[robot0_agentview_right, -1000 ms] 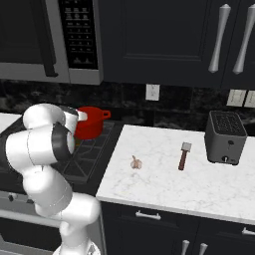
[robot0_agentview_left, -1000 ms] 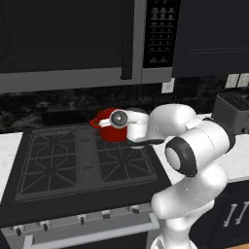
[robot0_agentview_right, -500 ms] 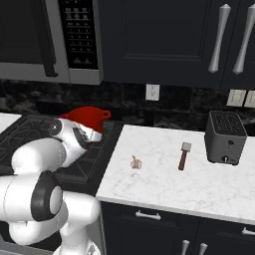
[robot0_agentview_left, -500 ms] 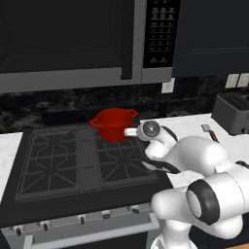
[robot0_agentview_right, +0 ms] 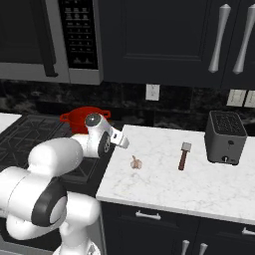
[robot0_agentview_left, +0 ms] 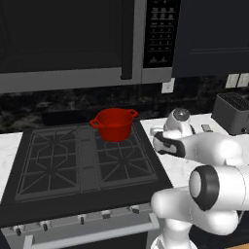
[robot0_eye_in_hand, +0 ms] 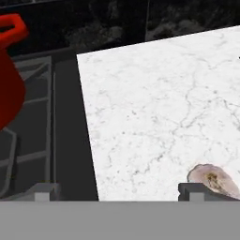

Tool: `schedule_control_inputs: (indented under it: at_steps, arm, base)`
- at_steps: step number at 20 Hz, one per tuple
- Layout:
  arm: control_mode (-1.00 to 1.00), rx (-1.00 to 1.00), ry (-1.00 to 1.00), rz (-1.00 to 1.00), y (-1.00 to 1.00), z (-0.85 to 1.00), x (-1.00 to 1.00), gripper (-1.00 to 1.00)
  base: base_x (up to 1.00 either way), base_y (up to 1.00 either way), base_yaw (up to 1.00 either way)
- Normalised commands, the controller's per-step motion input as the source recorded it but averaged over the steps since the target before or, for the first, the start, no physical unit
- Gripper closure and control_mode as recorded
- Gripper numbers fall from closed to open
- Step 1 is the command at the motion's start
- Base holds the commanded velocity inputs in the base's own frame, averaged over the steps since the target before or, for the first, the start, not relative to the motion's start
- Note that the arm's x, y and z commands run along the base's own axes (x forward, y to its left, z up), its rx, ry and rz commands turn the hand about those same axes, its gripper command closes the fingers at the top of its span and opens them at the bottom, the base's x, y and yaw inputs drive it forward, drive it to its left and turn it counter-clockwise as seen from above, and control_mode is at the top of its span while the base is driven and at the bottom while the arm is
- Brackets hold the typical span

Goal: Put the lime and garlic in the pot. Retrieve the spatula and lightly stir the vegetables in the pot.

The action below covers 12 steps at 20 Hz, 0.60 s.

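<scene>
- The end effector [robot0_eye_in_hand: 115, 190] has its 2 fingertips [robot0_eye_in_hand: 42, 190] spread wide apart, with nothing between them.
- In the hand view it hangs over the seam where the stove [robot0_eye_in_hand: 42, 136] meets the white marble table [robot0_eye_in_hand: 159, 103], one tip over the stove edge and the other over the marble.
- The garlic [robot0_eye_in_hand: 213, 180], a pale papery bulb, lies on the table just beyond the tip that is over the marble, near it but not gripped.
- In the right base view the end effector [robot0_agentview_right: 121, 141] points out over the table's left edge, and the garlic [robot0_agentview_right: 136, 162] lies on the marble just beside and below it.
- The pot [robot0_agentview_right: 79, 118], bright red with loop handles, stands on the rear right burner behind the arm; the left base view shows the pot [robot0_agentview_left: 114, 124] upright with its inside visible.
- The spatula [robot0_agentview_right: 184, 155] lies flat on the table, well apart from the garlic, its handle toward the front edge.
- A dark toaster [robot0_agentview_right: 225, 137] stands on the table just right of the spatula.
- A microwave [robot0_agentview_left: 82, 41] hangs above the stove.
</scene>
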Motion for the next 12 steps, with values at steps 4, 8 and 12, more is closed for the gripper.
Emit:
schedule_control_inputs:
  at_steps: [4,8,12]
  arm:
    - [-1.00,0.00,0.22,0.00,-0.81,-0.60,-0.09,-1.00]
    - [-1.00,0.00,0.16,-0.01,-0.63,-0.66,-0.02,-1.00]
    - [-1.00,0.00,0.04,0.00,-0.45,-0.42,0.00,-1.00]
  base:
    - [0.00,0.00,0.00]
    - [0.00,0.00,0.00]
    - [0.00,0.00,0.00]
